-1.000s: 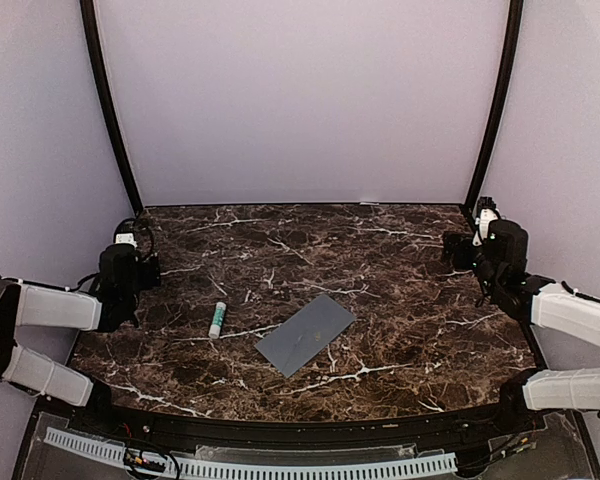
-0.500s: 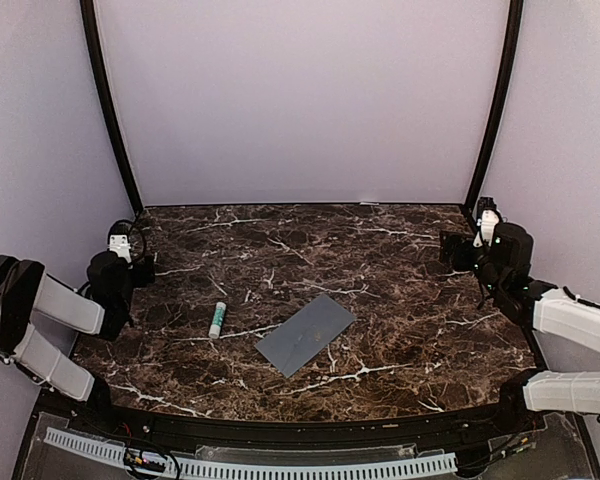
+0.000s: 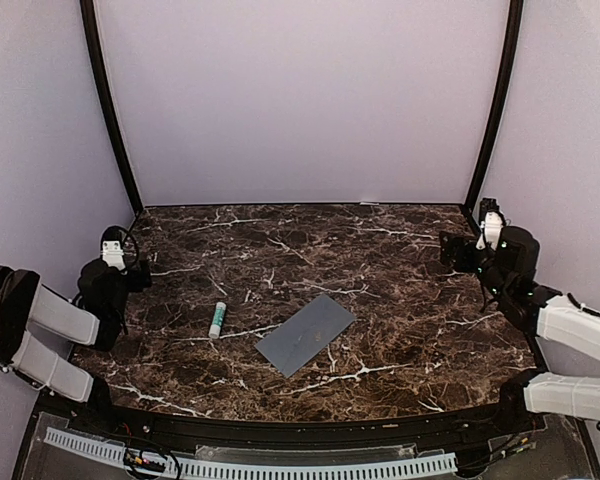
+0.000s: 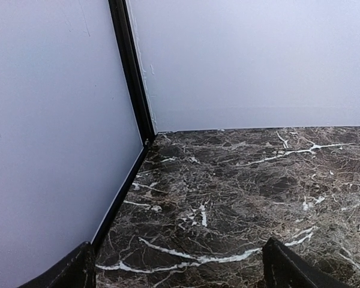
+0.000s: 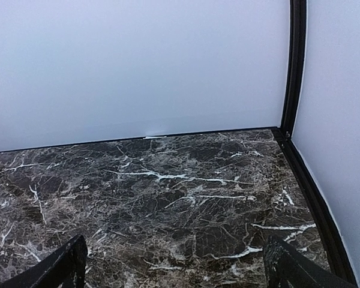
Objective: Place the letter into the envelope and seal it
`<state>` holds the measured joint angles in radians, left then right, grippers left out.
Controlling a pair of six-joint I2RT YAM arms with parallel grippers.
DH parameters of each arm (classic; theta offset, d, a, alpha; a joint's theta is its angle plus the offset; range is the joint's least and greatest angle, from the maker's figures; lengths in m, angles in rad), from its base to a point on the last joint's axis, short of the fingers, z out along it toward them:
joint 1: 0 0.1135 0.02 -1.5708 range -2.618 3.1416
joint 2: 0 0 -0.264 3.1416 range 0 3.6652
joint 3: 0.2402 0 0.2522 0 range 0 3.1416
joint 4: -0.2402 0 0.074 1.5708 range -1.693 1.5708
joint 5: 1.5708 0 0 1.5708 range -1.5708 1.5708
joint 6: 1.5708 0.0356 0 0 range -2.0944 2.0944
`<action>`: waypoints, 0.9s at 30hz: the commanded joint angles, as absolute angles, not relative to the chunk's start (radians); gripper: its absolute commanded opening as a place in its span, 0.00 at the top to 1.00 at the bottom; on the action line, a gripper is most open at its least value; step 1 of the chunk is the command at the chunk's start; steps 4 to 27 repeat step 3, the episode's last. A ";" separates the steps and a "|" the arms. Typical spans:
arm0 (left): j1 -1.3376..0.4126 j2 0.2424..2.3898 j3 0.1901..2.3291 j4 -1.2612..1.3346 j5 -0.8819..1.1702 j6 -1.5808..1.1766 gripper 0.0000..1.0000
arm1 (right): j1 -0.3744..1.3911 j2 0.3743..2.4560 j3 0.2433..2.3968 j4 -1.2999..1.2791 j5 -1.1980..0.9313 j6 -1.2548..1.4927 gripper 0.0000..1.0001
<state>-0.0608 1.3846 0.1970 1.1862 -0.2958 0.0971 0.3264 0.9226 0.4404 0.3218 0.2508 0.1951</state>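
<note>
The left arm (image 3: 55, 320) has drawn back and tucked in over the last second, its wrist now farther left of the envelope (image 3: 305, 333). The right arm (image 3: 570, 325) has barely shifted, and the envelope and glue stick (image 3: 217, 320) have not stirred. The grey-blue envelope lies flat near the middle of the marbled worktop (image 3: 400, 260), with no flap showing from above. The glue stick rests just left of it, not touching. The letter appears in no view, and whether it is inside the envelope cannot be told. Both arms sit well apart from the envelope, one on each side. The wrist views show the left jaws and the right jaws spread wide over bare worktop, holding nothing. This looks like the closing stage, with the arms pulling clear. If the seal is in doubt, the next move calls for one arm to return over the envelope and press along the flap while the other steadies it.
</note>
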 commanded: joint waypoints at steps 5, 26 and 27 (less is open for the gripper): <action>-0.057 1.344 0.178 1.236 -0.283 0.077 0.05 | 0.322 0.895 0.431 0.352 0.231 0.190 0.01; -0.057 1.344 0.178 1.236 -0.283 0.077 0.05 | 0.322 0.895 0.431 0.352 0.231 0.190 0.01; -0.057 1.344 0.178 1.236 -0.283 0.077 0.05 | 0.322 0.895 0.431 0.352 0.231 0.190 0.01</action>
